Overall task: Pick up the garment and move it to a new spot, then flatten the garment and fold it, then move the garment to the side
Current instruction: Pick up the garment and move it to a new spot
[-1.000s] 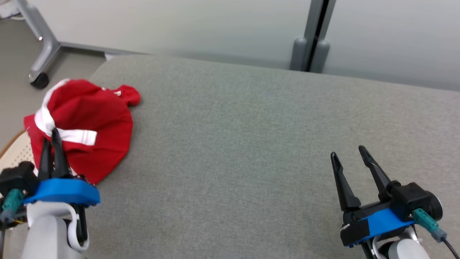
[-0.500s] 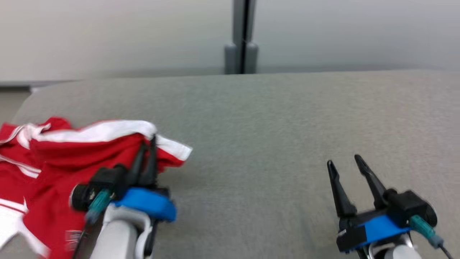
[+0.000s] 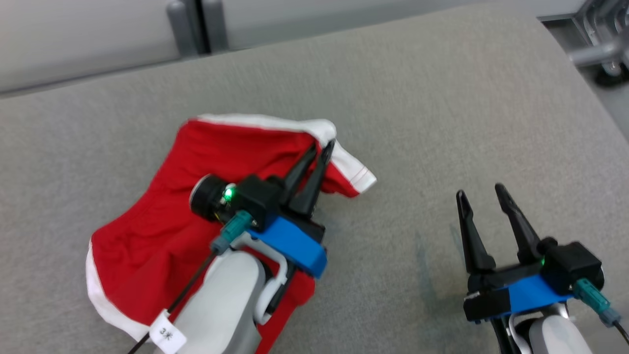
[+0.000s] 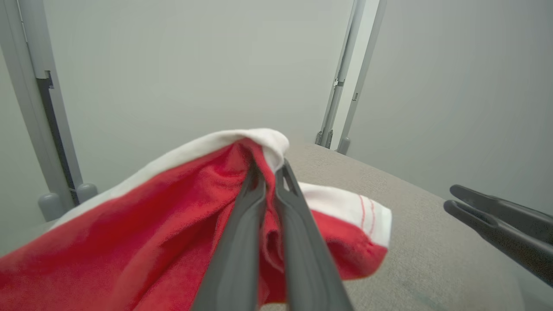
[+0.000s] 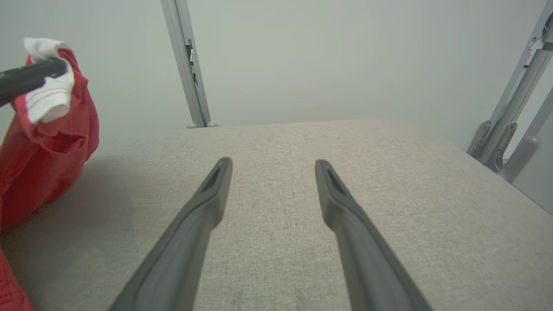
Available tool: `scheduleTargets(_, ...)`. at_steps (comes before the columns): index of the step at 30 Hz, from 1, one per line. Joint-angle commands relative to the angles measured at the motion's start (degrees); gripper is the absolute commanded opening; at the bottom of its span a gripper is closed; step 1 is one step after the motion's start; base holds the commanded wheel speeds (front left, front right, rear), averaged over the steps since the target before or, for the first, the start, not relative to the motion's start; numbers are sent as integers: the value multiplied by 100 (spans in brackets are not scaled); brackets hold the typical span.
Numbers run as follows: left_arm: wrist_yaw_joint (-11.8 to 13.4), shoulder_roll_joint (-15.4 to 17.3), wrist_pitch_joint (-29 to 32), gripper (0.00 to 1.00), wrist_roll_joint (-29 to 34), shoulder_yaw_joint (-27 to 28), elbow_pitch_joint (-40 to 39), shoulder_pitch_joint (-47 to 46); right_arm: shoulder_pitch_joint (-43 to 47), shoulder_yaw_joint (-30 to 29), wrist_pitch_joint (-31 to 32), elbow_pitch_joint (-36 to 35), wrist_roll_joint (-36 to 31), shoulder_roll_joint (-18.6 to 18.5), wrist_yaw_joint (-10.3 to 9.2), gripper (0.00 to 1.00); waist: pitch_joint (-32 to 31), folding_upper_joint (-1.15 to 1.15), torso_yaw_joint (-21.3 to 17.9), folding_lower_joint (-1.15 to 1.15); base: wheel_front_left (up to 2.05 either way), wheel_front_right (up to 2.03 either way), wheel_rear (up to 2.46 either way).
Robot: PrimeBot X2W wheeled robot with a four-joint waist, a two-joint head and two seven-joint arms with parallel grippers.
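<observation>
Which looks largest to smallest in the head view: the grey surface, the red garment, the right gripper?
1. grey surface
2. red garment
3. right gripper, smallest even though it sits nearer the camera

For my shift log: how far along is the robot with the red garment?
Done: the left gripper is shut on the garment at its white-trimmed edge, that edge raised off the grey surface. In hand, apparently: carrying it to a new spot. Left: flattening, folding, moving aside; it lies crumpled, and the right gripper hangs open, empty.
</observation>
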Motion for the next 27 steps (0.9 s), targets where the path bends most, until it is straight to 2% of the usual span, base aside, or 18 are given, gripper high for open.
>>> scheduleTargets(1,21,10,1,0,-56,-179,143,-162,-130,-13,-61,34,40,10,1,100,176,0,-107,-1,0,0,0)
scheduleTargets(6,13,10,9,0,-131,-578,661,-381,-332,29,-152,110,175,13,1,100,539,0,-244,-1,0,0,0)
scheduleTargets(7,14,8,-33,13,-148,-624,767,-403,-357,29,-163,132,199,12,1,100,579,0,-242,-1,0,0,0)
scheduleTargets(9,26,7,-130,100,-154,-735,928,-447,-401,12,-170,170,196,13,1,100,611,0,-205,-1,0,0,0)
scheduleTargets(16,107,8,-517,100,-280,-902,977,-495,-466,-24,-195,259,90,13,1,100,391,0,125,-1,0,0,0)
scheduleTargets(19,269,8,-603,100,-317,-777,909,-384,-387,-31,-198,287,32,10,1,100,165,0,359,-1,0,0,0)
scheduleTargets(27,799,292,-645,100,-416,225,516,163,-182,-15,-94,275,-41,-11,1,100,-355,0,985,-1,0,0,0)
